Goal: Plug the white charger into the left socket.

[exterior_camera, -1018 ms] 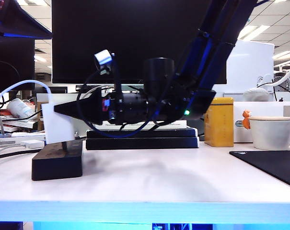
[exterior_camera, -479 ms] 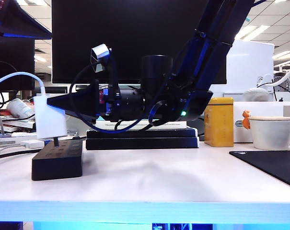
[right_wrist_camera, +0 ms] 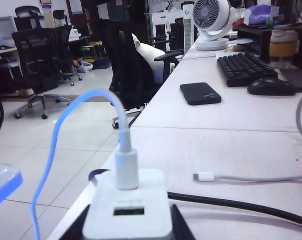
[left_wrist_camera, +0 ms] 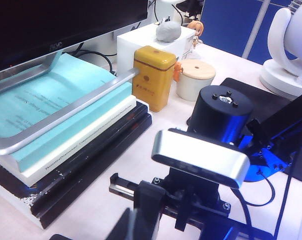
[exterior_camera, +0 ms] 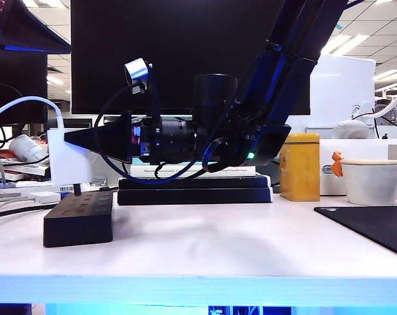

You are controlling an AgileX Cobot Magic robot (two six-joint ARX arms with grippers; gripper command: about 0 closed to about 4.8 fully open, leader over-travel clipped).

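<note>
White charger (exterior_camera: 68, 156) pinched between right fingers (right_wrist_camera: 176, 223) above black power strip (exterior_camera: 79, 218), prongs seemingly touching it, left fingers in view at top left, pressed together

Office bg: black chairs (right_wrist_camera: 41, 55), tiled floor (right_wrist_camera: 46, 150), ceiling lights (exterior_camera: 346, 42).

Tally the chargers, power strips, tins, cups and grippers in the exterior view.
Chargers: 1, the white charger, held by the right gripper over the power strip
Power strips: 1
Tins: 1, the yellow tin
Cups: 1, the white cup
Grippers: 2, the right gripper; the left gripper is at the top left of this view
Total: 6
</note>
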